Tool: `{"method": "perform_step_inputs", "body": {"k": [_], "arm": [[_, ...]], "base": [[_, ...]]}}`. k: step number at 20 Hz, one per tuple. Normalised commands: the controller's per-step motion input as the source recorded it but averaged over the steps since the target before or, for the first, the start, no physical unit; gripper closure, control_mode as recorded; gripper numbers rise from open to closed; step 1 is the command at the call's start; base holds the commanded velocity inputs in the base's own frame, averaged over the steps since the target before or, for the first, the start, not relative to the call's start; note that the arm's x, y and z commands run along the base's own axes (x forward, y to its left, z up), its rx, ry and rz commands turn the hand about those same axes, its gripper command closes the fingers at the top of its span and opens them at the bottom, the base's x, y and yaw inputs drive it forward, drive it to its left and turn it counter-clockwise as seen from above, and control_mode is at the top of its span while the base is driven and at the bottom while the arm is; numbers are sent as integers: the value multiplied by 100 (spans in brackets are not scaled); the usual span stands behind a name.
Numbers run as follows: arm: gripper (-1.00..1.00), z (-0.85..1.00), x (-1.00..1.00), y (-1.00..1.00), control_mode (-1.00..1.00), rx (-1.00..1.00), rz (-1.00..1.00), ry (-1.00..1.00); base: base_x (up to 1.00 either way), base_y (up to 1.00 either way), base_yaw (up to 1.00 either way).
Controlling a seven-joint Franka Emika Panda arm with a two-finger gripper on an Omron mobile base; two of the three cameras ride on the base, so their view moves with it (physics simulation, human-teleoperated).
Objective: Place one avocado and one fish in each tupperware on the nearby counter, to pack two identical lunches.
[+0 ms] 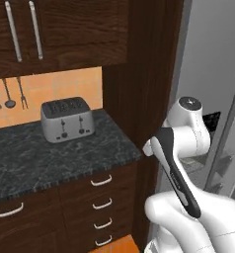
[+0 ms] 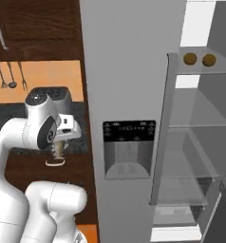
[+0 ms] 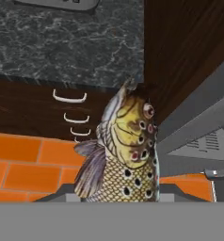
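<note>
**Fish Held at Counter's End; Two Avocados on Refrigerator Shelf**

Dark marbled stone formed the counter, set over brown wooden drawers with curved silver handles, beneath an orange tiled backsplash. At far left, four utensils hung on the wall below the upper cabinets. A silver four-slot toaster stood on the counter toward the back, well apart from the front edge. To its right, a tall dark wooden panel closed off the counter run.

Right of that panel, the robot's white arm was folded, with the hand pointing down just beside the counter's end. In the hand view, a fish with a yellow-brown spotted body rose from the bottom of the picture, head up, over the drawer fronts and the orange floor. The gripper was clamped on this fish, its jaws standing partly apart around the body; the finger tips themselves were hidden behind the fish. In the right base view, a pale part of the fish showed below the hand.

Further right stood the grey refrigerator with a dispenser panel in its closed door. The right-hand door was open. On an upper shelf inside sat two avocados, small brown balls side by side, near each other but apart. The lower shelves appeared to hold nothing discernible.
</note>
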Motion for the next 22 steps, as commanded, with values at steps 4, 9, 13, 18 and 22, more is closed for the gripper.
{"method": "perform_step_inputs", "body": {"k": [4, 9, 13, 18, 22], "arm": [[100, 0, 0, 0, 100, 0, 0, 0], [100, 0, 0, 0, 100, 0, 0, 0], [100, 0, 0, 0, 100, 0, 0, 0], [100, 0, 0, 0, 100, 0, 0, 0], [100, 0, 0, 0, 100, 0, 0, 0]], "base": [[-6, 100, 7], [-1, 100, 8], [0, 100, 10], [14, 100, 32], [71, 58, 48]]}}
